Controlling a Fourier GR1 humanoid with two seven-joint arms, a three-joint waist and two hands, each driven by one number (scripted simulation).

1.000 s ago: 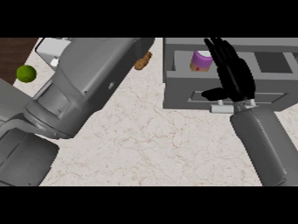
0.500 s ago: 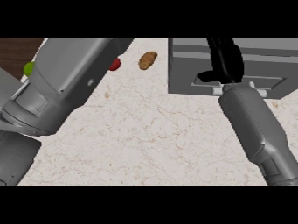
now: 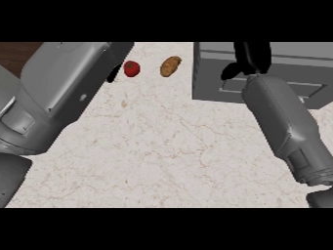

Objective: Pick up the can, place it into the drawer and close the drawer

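Forearm first, at nine o'clock: the big grey left forearm [image 3: 61, 97] fills that side of the head view, slanting up towards eleven. Of the left hand [image 3: 114, 74] only a dark sliver peeks out past the sleeve, so whether those fingers are spread or curled, I can't tell.

Moving across, just beside that sliver, a small red fruit [image 3: 131, 68] sits on the pale counter [image 3: 169, 146], and next to it at twelve o'clock a brown, potato-like lump [image 3: 170, 66], lying slightly tilted. Both are loose on the counter and well apart from the action.

Now to one o'clock, where it matters: the grey drawer unit [image 3: 284, 73]. Its front face looks flush with the body, no gap showing, so I judge the drawer is closed or all but closed. The can doesn't show anywhere; going by the task, it is presumably inside, hidden behind that front.

Right on the drawer front is the right hand [image 3: 247, 61], fingers pointing up towards twelve and held together, thumb angled off towards eight o'clock, pinching nothing and lying against the panel. The right forearm [image 3: 288, 127] runs from five o'clock straight up to it, its long axis in line with the push.

So the drawer lies dead ahead of the right hand, at its twelve, and that arm is by far the nearer. Nothing stands in the way; any remaining move looks like a last nudge, then pulling clear.
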